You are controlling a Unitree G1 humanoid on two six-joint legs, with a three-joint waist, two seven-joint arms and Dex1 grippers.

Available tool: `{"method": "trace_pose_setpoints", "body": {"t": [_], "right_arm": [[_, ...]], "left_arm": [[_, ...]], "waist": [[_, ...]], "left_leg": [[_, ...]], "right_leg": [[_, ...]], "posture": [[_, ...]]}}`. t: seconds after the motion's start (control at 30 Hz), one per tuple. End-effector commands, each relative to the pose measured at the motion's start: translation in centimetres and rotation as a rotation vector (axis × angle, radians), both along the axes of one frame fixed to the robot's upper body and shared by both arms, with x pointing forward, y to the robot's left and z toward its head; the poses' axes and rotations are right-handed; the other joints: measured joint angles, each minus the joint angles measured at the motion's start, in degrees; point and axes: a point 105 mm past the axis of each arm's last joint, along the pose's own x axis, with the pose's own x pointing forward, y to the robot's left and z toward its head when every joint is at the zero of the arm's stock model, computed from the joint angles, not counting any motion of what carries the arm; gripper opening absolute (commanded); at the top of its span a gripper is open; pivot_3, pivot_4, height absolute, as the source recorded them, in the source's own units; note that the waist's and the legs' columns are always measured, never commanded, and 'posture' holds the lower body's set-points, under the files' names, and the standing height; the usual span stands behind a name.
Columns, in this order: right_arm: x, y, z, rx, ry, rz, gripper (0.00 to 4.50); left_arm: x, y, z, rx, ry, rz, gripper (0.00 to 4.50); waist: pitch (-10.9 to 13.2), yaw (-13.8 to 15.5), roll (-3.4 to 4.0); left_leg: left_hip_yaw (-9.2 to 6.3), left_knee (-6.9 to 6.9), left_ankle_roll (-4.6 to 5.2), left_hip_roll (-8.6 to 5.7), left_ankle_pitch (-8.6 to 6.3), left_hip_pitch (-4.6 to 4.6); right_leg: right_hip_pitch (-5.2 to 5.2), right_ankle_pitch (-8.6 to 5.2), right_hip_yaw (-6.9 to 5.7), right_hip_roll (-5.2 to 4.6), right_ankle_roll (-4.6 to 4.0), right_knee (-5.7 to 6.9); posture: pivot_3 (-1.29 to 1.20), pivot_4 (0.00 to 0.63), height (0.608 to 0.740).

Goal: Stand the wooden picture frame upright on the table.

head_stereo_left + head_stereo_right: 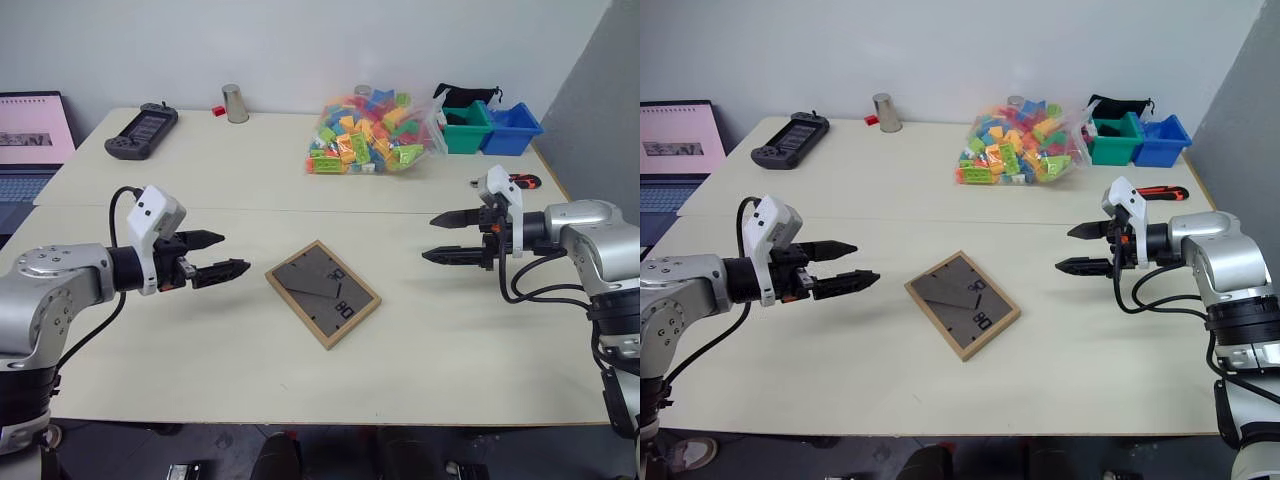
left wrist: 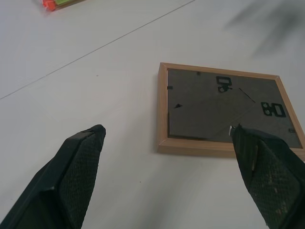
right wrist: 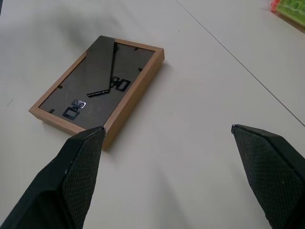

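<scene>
The wooden picture frame lies flat on the table, back panel up, stand flap partly raised from it, but the standing-up is not done yet. It sits between the two pincers and a little nearer the robot than either, touching neither one.

The left gripper hovers above the tabletop with its black fingers spread wide and nothing between them; the frame lies just ahead of its tips, toward the robot's right and lower down. The right gripper is likewise wide open and empty, with the frame ahead of it, toward the left and below, across a wider stretch of bare table.

The frame's long axis runs slantwise, its far corner angled toward the left pincer. The left arm looks the nearer, so I'd judge it the likelier one to lift an edge.
</scene>
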Motion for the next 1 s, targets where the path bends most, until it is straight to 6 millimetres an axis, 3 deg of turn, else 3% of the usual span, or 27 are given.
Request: {"method": "trace_pose_setpoints", "body": {"t": [0.03, 0.27, 0.37, 0.53, 0.87, 1.0], "right_arm": [[0.0, -0.2, 1.5, 0.028, -0.057, -0.006, 4.49], [-0.1, 0.0, 1.3, 0.025, -0.057, -0.009, 4.49], [-0.5, 0.2, 1.6, 0.031, -0.042, 0.011, 3.99], [0.2, 0.2, 1.5, 0.044, -0.053, -0.008, 2.65], [0.5, 1.8, -0.1, 0.007, -0.048, 0.049, 0.01], [0.7, 2.5, -1.0, -0.017, -0.048, 0.076, 0.00]], "left_arm": [[0.0, -0.1, 0.6, 0.001, -0.022, 0.003, 4.50], [0.3, -0.2, 0.4, -0.019, -0.007, -0.005, 4.50], [0.2, -0.5, 0.7, -0.018, -0.005, -0.032, 4.50], [0.5, -0.5, 1.3, -0.057, -0.009, -0.029, 3.23], [-0.3, -0.9, 0.0, -0.036, 0.028, -0.063, 0.84], [-0.7, -0.7, -1.0, -0.006, 0.047, -0.072, 0.04]], "waist": [[0.0, 0.0, 0.00], [0.0, 0.0, 0.00], [0.0, 0.0, 0.00], [0.0, 0.0, 0.00], [0.0, 0.0, 0.00], [0.0, -0.2, 0.01]], "left_leg": [[0.00, 0.00, 0.00, 0.00, 0.00, 0.00], [0.00, 0.00, 0.00, 0.00, 0.00, 0.00], [0.00, 0.00, 0.00, 0.00, 0.00, 0.00], [0.00, 0.00, 0.00, 0.00, 0.00, 0.00], [0.00, 0.02, 0.00, 0.00, 0.00, 0.00], [0.01, 0.00, 0.00, 0.01, 0.00, 0.01]], "right_leg": [[0.00, 0.00, 0.01, 0.00, 0.00, 0.00], [0.00, 0.00, 0.00, 0.00, 0.00, 0.01], [-0.01, 0.00, 0.01, 0.00, 0.00, 0.00], [-0.01, 0.00, 0.00, 0.00, 0.00, 0.01], [0.00, 0.00, 0.01, 0.00, 0.00, 0.02], [-0.02, 0.00, 0.01, 0.01, 0.00, 0.03]], "posture": [[0.00, 0.150, 0.740], [0.00, 0.150, 0.740], [0.00, 0.150, 0.740], [0.00, 0.150, 0.740], [0.00, 0.150, 0.740], [0.00, 0.150, 0.740]]}}
